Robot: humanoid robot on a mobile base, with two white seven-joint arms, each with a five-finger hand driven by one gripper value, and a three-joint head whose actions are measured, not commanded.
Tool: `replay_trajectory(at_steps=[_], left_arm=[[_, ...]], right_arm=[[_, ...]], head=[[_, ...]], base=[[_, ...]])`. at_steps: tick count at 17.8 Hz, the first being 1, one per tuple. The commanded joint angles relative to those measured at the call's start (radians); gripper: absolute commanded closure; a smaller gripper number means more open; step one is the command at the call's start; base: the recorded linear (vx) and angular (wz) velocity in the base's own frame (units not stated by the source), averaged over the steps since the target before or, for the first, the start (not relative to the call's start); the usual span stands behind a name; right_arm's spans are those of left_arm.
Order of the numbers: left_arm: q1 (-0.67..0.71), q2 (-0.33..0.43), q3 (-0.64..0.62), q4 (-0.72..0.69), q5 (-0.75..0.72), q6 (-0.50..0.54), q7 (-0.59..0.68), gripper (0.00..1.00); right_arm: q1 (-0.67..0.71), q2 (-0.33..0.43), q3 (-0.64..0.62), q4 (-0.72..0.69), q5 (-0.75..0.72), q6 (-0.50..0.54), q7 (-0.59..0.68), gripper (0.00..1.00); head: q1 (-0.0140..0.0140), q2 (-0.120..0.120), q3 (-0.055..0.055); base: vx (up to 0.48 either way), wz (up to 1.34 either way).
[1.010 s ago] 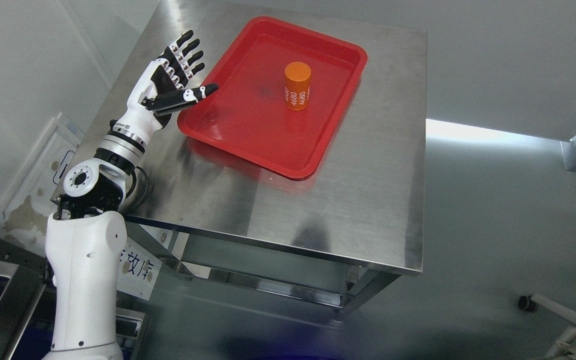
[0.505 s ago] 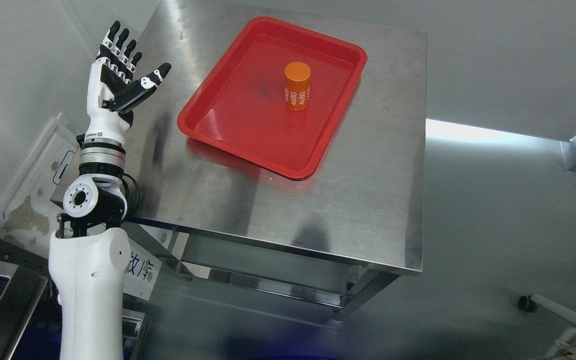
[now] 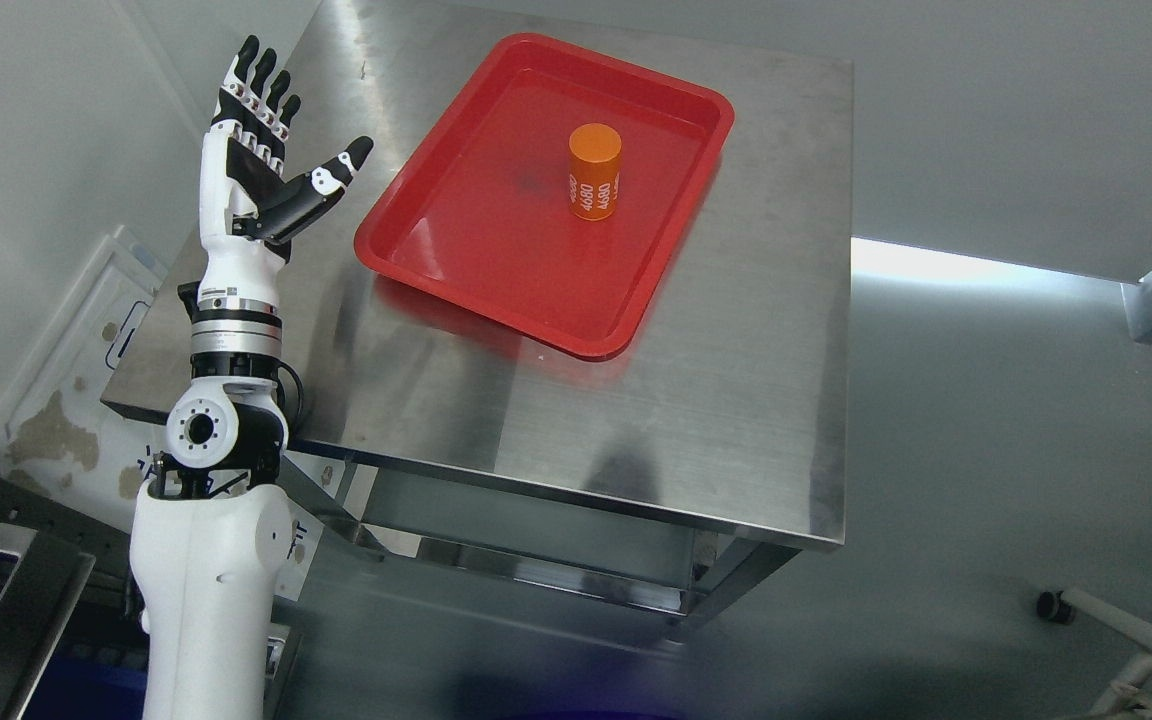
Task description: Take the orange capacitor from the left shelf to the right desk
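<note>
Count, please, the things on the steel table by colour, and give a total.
Orange: 1, the orange capacitor, standing upright in the tray.
Red: 1, the red tray.
Total: 2.
The left hand holds nothing.

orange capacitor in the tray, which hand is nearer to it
Left. The left hand is raised left of the red tray holding the orange capacitor; the right hand is out of view.
</note>
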Motion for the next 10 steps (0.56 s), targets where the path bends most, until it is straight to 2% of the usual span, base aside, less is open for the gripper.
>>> replay_trajectory(at_steps=[1,10], left_arm=[[0.018,0.007,-0.080,-0.026,-0.022,-0.005,0.000,0.00],[0.006,0.007,-0.080,-0.024,-0.022,-0.005,0.000,0.00]], right_arm=[[0.023,-0.017,-0.011,-0.017,0.006,0.000,-0.001,0.00],[0.021,-0.017,-0.011,-0.017,0.006,0.000,-0.001,0.00]], head=[[0.0000,0.000,0.000],[0.0000,0.000,0.000]], base=[[0.000,0.00],[0.000,0.00]])
